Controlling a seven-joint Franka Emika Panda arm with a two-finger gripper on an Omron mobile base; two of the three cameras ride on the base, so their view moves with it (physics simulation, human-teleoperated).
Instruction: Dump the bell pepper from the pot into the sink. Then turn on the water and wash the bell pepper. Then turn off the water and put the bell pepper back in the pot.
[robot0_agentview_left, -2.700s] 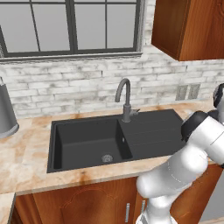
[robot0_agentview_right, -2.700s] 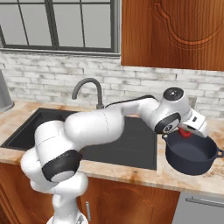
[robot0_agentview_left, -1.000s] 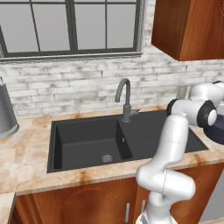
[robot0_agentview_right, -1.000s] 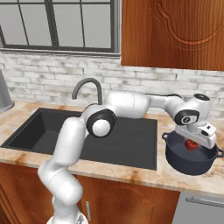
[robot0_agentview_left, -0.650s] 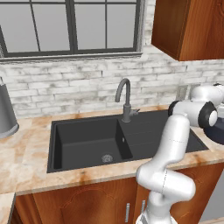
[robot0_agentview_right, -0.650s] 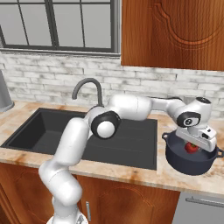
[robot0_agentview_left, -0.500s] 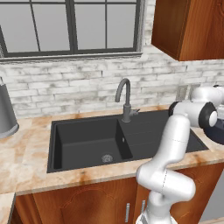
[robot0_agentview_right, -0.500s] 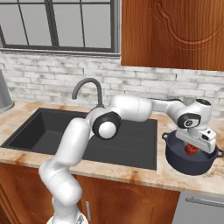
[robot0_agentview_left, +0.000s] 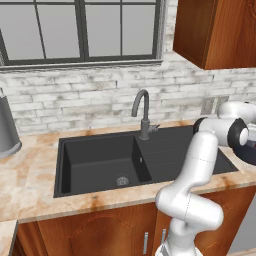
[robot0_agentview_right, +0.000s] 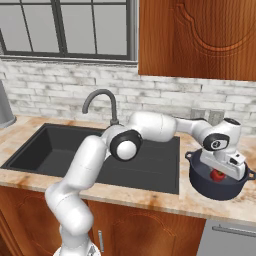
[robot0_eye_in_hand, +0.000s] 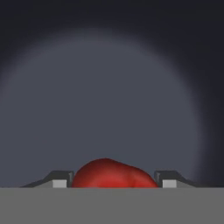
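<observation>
The dark navy pot (robot0_agentview_right: 209, 188) stands on the counter right of the black sink (robot0_agentview_right: 48, 146), and its edge shows at the far right of the left base view (robot0_agentview_left: 251, 156). My gripper (robot0_agentview_right: 219, 171) reaches down into the pot's mouth. The small red bell pepper (robot0_agentview_right: 217, 175) lies inside, under the hand. In the hand view the bell pepper (robot0_eye_in_hand: 114, 173) fills the gap between the two fingertips (robot0_eye_in_hand: 62, 180), which touch its sides, so the gripper (robot0_eye_in_hand: 114, 182) is shut on it, with the pot's dark floor behind. The grey gooseneck faucet (robot0_agentview_left: 142, 107) runs no water.
The sink basin (robot0_agentview_left: 100, 152) with its round drain (robot0_agentview_left: 122, 181) lies left of the pot. A tall grey metal container (robot0_agentview_left: 6, 131) stands at the counter's far left. A wooden wall cabinet (robot0_agentview_right: 200, 37) hangs above the pot. Wall outlets (robot0_agentview_left: 208, 105) sit behind the arm.
The hand has sunk a little deeper into the pot over the last second and now sits around the bell pepper. Pot, sink and faucet have stayed put.
</observation>
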